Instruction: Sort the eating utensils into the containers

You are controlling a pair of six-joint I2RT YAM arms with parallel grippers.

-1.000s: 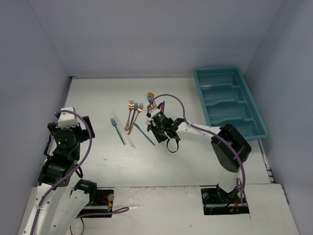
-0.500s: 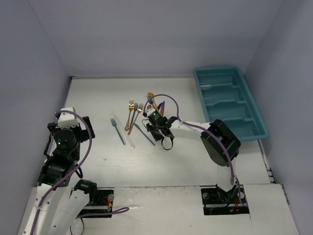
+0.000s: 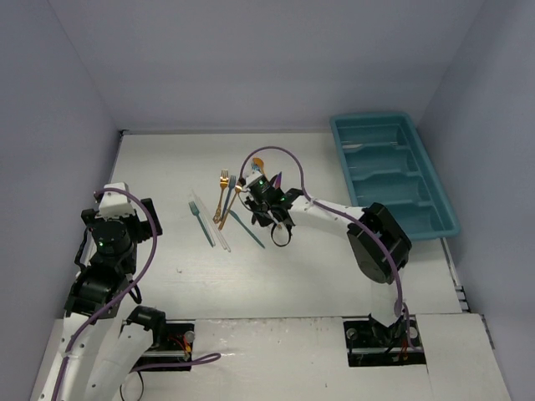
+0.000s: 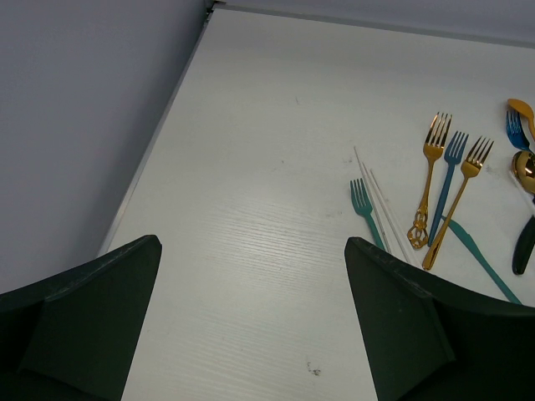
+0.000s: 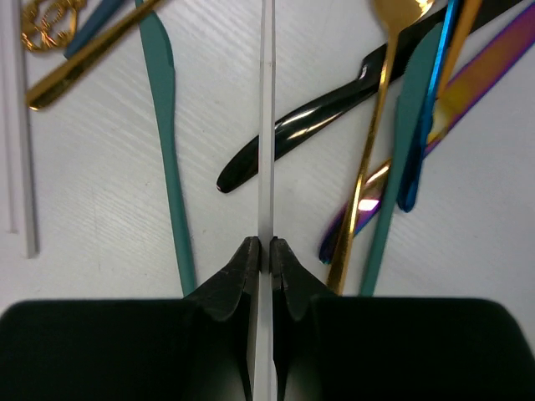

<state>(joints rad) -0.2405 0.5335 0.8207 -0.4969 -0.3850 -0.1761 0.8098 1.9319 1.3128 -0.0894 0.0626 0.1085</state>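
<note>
My right gripper [image 5: 267, 251] is shut on a thin clear-white piece [image 5: 267, 125] that runs straight ahead from the fingertips and crosses over a black utensil [image 5: 313, 113]. Beside it lie a teal knife [image 5: 165, 125], a gold spoon [image 5: 372, 125], a blue utensil [image 5: 426, 109] and a purple-iridescent one [image 5: 468, 92]. In the top view the right gripper [image 3: 266, 200] is over the utensil pile at mid-table. Gold forks [image 3: 223, 196], a teal fork [image 3: 201, 222] and clear pieces [image 3: 219, 230] lie to its left. The teal tray [image 3: 393, 171] stands far right. My left gripper [image 4: 251, 317] is open and empty.
The left arm [image 3: 109, 238] is held back near the left wall, apart from the utensils. In the left wrist view a gold fork [image 4: 430, 180], a blue fork [image 4: 447, 180] and a teal fork [image 4: 365, 209] lie at the right. The tray holds a pale piece in its far section [image 3: 355, 149].
My right gripper has moved away from the arm bases and a little left, over the utensil pile. The left arm has not moved.
</note>
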